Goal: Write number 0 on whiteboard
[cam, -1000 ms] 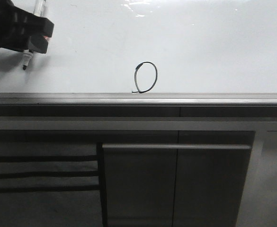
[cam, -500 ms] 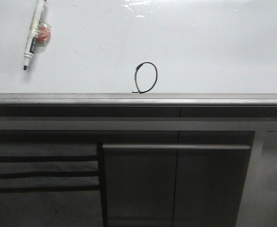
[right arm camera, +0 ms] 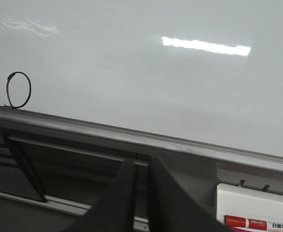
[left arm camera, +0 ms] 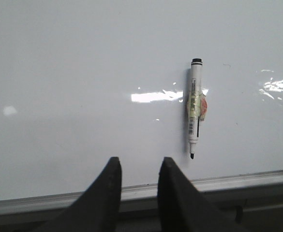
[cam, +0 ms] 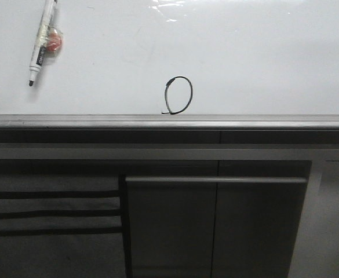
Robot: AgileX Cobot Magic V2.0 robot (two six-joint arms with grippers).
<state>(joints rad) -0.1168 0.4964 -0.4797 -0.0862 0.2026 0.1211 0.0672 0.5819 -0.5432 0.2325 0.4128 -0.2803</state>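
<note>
The number 0 (cam: 179, 95) is a thin black oval on the whiteboard (cam: 262, 58), just above its grey frame edge. It also shows in the right wrist view (right arm camera: 18, 90). A white marker pen (cam: 43, 43) with an orange tape patch is stuck to the board at the far left, tip uncapped. In the left wrist view my left gripper (left arm camera: 139, 164) is open and empty, over the frame edge, apart from the marker (left arm camera: 194, 108). My right gripper (right arm camera: 142, 162) is shut on nothing, below the board's edge. Neither gripper shows in the front view.
The grey metal frame edge (cam: 169, 120) runs across below the board. A dark grey panelled cabinet (cam: 215, 220) fills the space beneath. A white box with a red marker (right arm camera: 257, 212) sits beside the right gripper.
Earlier my left gripper was at the marker at the far left of the board. It has let go and drawn out of the front view. The marker stays in place.
</note>
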